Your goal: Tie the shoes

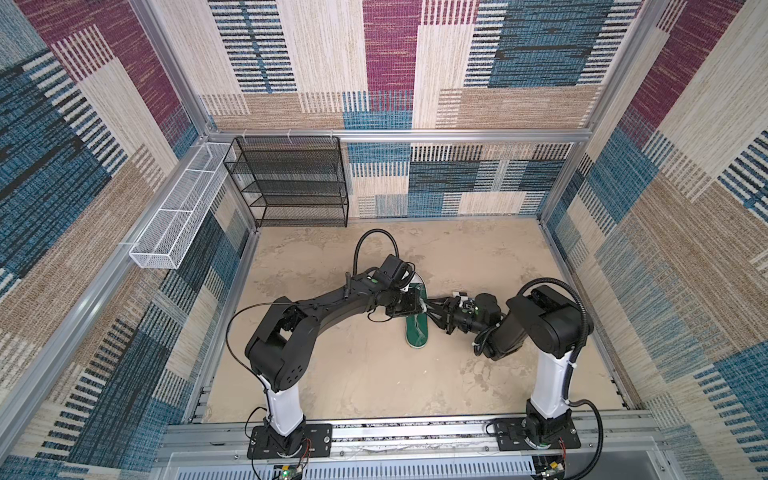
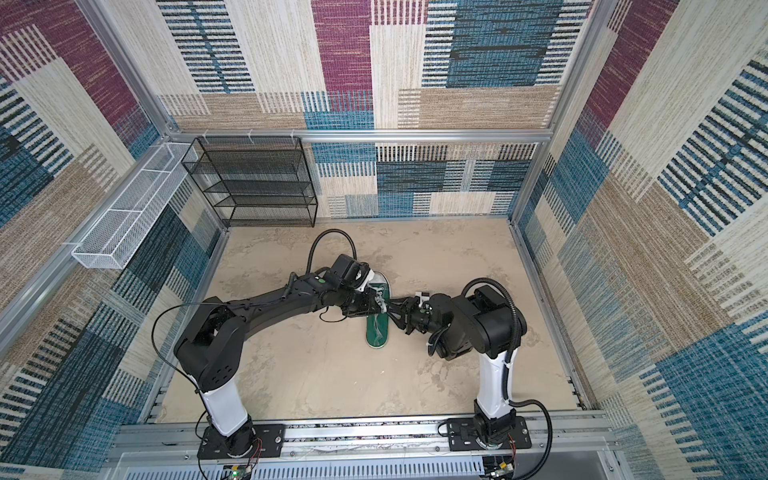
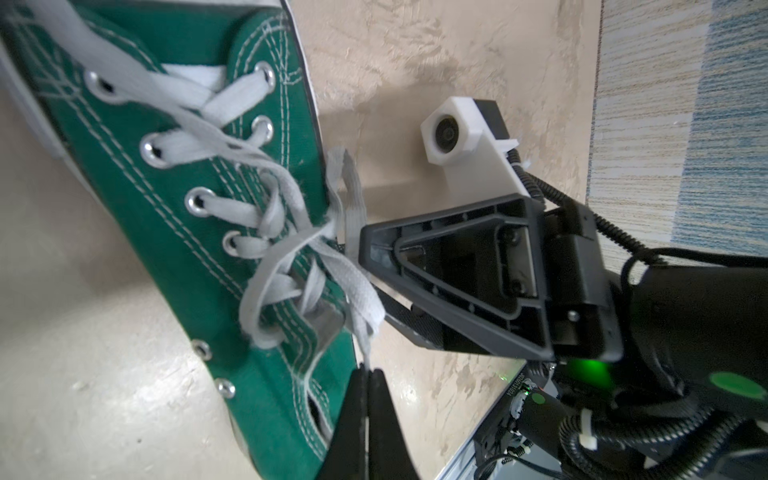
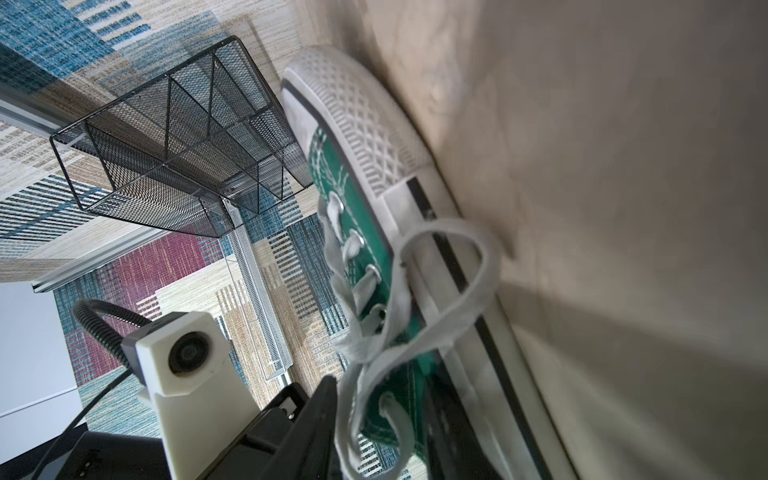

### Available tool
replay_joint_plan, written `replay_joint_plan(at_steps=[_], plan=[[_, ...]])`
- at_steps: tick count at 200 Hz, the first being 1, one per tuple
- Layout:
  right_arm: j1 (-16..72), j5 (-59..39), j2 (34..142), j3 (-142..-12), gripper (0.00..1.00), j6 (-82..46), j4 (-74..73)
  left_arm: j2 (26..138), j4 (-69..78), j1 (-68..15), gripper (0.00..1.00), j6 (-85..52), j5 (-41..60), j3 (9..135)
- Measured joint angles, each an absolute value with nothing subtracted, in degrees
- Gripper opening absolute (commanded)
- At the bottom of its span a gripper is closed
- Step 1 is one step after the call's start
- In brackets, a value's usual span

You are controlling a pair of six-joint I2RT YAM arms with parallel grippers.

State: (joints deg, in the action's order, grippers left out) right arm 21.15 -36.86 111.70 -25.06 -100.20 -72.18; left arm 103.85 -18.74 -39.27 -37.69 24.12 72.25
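Observation:
The shoe [image 1: 417, 332] [image 2: 377, 332], a dark green canvas sneaker with a white toe cap, lies on the sandy floor between both arms, toe pointing to the back wall. Its whitish laces [image 3: 282, 232] are loosely crossed and looped over the tongue. My left gripper [image 3: 368, 372] is shut, with a lace strand pinched at its tips beside the shoe's side [image 3: 174, 187]. My right gripper [image 4: 386, 399] faces it from the other side of the shoe [image 4: 365, 232]. Its jaws stand apart, and lace loops [image 4: 457, 282] hang between them. In both top views the two grippers [image 1: 422, 305] [image 1: 432, 309] meet over the lacing.
A black mesh shelf [image 1: 291, 183] stands against the back wall on the left. A white mesh basket [image 1: 178, 216] hangs on the left wall. Aluminium rails border the floor. Each arm's wrist camera [image 3: 453, 129] [image 4: 183, 353] sits close to the other gripper.

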Motion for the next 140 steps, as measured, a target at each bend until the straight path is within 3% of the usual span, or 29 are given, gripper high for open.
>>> replay_joint_plan(at_steps=[54,91,140], plan=[[18.15,-36.58,100.95,-21.47,0.40,-92.64,-63.92,99.61,-22.74,-39.03,0.00,-37.36,22.57,73.12],[19.27,-26.85,82.52,-32.60,0.40,-63.05,-32.34,98.35,-26.35,-38.72,0.00,-36.36,21.74,80.75],[19.94,-17.41,70.41,-33.30,0.42,-29.85,-14.87,100.03,-29.28,-37.71,0.00,-35.38,22.61,90.06]])
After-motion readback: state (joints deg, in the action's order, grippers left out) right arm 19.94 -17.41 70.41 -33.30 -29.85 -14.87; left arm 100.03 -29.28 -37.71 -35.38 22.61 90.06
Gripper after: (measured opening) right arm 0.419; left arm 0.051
